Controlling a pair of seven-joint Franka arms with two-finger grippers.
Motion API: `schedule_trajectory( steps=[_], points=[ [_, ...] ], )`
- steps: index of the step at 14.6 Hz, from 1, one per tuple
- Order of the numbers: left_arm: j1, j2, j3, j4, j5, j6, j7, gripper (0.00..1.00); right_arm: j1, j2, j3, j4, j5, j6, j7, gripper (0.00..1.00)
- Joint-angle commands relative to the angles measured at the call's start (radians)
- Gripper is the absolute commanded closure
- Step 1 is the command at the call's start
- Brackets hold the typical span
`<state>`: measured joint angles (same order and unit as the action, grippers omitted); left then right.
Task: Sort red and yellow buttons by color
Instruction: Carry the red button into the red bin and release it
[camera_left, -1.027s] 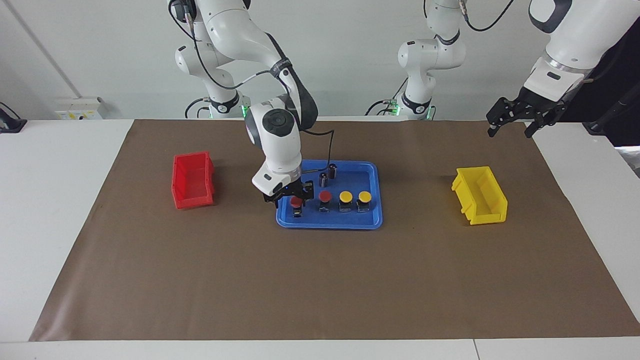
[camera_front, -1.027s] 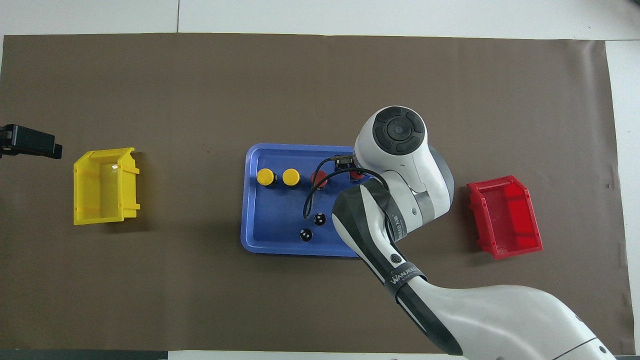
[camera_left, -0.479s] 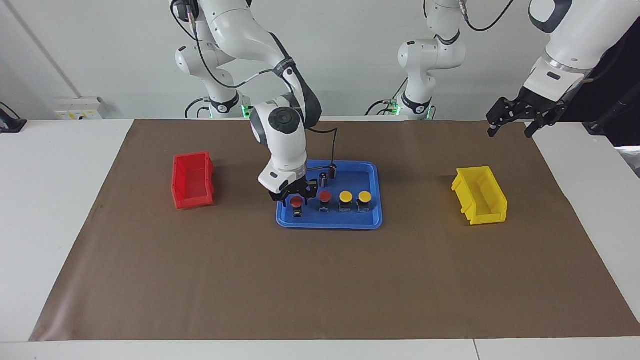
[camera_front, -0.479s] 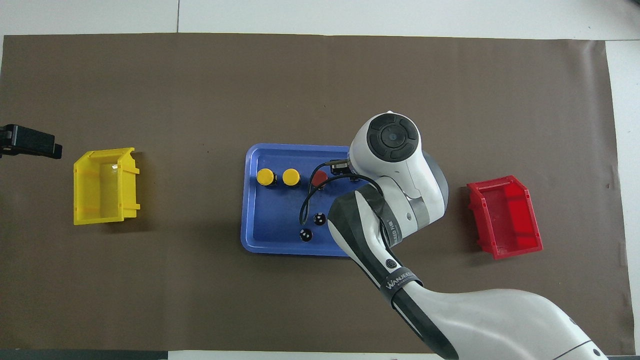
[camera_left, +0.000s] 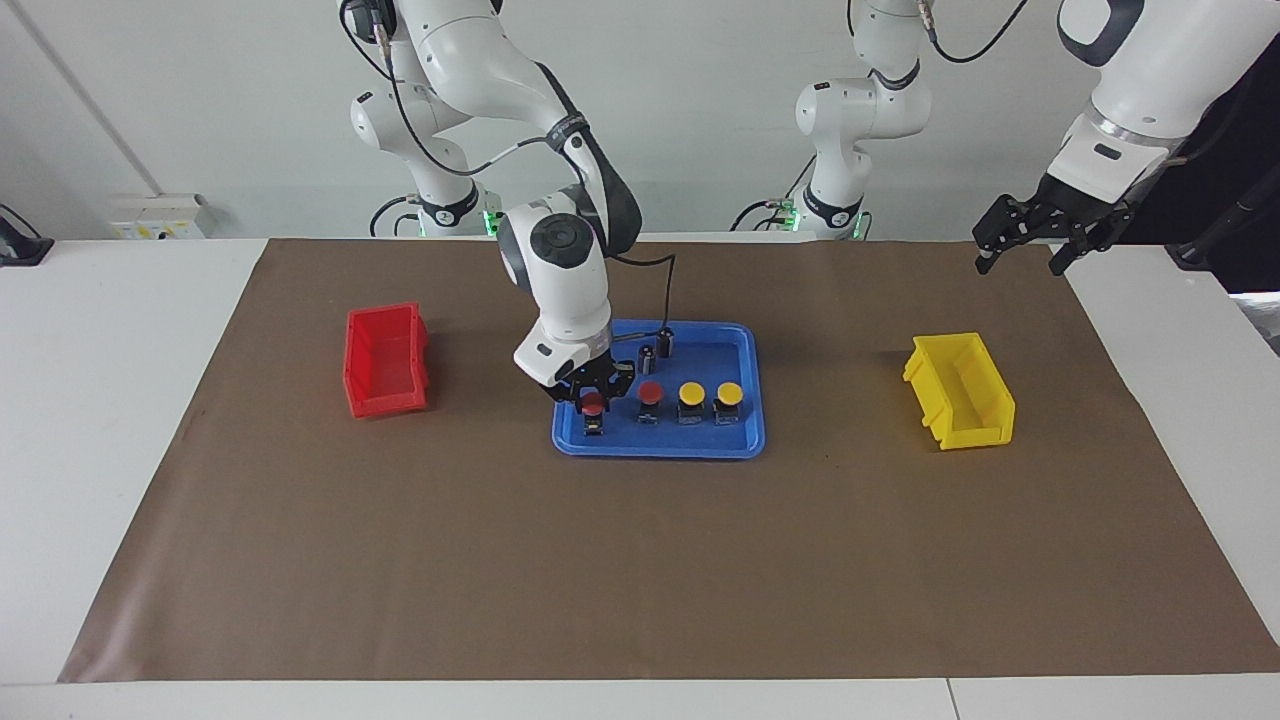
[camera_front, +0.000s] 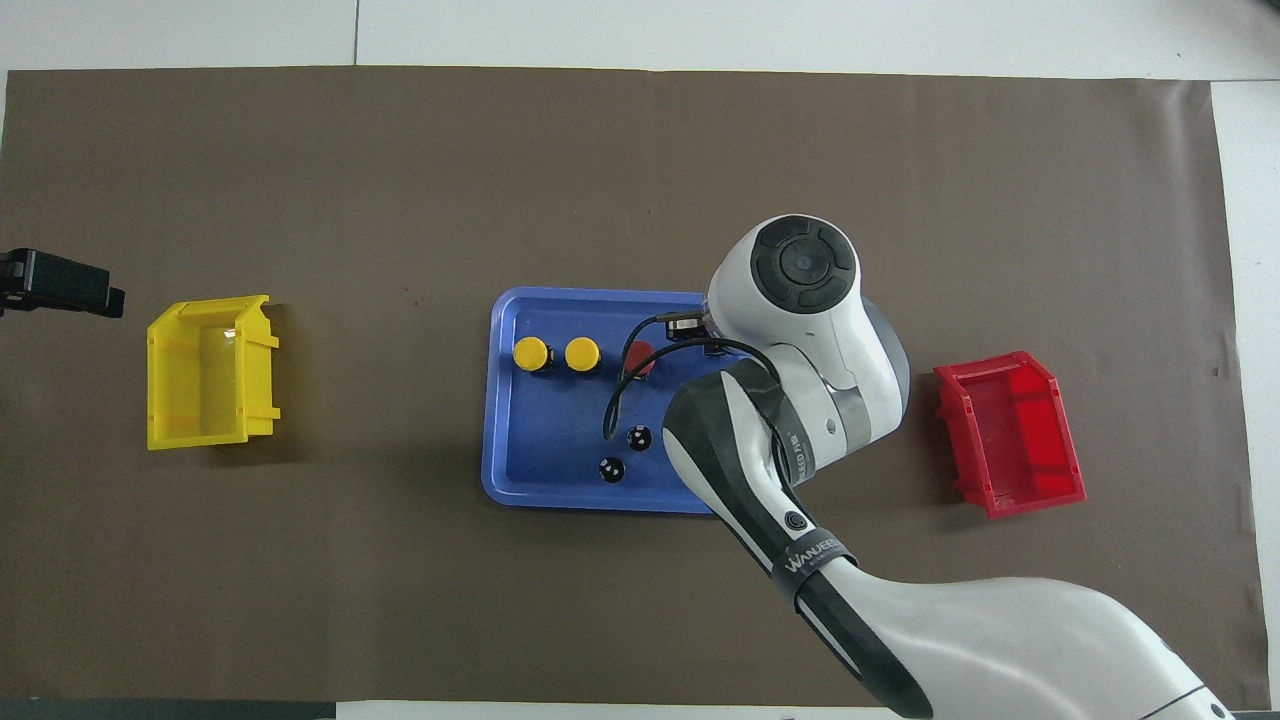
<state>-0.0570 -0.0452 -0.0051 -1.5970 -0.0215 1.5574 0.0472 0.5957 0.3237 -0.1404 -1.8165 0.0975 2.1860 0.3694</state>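
Four buttons stand in a row on the blue tray (camera_left: 660, 447). Two have red caps (camera_left: 593, 403) (camera_left: 650, 392) and two have yellow caps (camera_left: 691, 393) (camera_left: 730, 393). My right gripper (camera_left: 594, 392) is down at the red button nearest the right arm's end of the tray, closed on its cap. In the overhead view the right arm hides that button; the other red button (camera_front: 640, 358) and both yellow buttons (camera_front: 531, 353) (camera_front: 582, 353) show. My left gripper (camera_left: 1020, 262) waits open and empty, raised near the yellow bin (camera_left: 960, 390).
Two dark cylinders with pale-dotted black tops (camera_left: 647, 358) (camera_left: 665, 340) stand on the tray, nearer to the robots than the buttons. A red bin (camera_left: 385, 360) sits toward the right arm's end of the brown mat. The yellow bin sits toward the left arm's end.
My right gripper has closed on the end red button. The buttons, the bins and the left arm have not moved.
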Motion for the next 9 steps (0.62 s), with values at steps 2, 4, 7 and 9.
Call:
schedule_trajectory(
  steps=[2,4,7,9],
  points=[
    [0.008,-0.015,-0.006,-0.012,0.018,-0.01,0.006,0.0,-0.178,-0.19,0.007,-0.004,0.021,-0.174,-0.231,0.87],
    [0.008,-0.016,-0.006,-0.014,0.018,-0.022,0.006,0.0,-0.299,-0.296,0.007,-0.05,0.039,-0.273,-0.396,0.87],
    [0.008,-0.027,-0.006,-0.012,0.018,-0.028,0.006,0.0,-0.477,-0.437,0.007,-0.242,0.073,-0.265,-0.659,0.87],
    [0.008,-0.041,-0.006,-0.012,0.018,-0.02,0.003,0.0,-0.514,-0.472,0.005,-0.331,0.073,-0.211,-0.698,0.87]
  ],
)
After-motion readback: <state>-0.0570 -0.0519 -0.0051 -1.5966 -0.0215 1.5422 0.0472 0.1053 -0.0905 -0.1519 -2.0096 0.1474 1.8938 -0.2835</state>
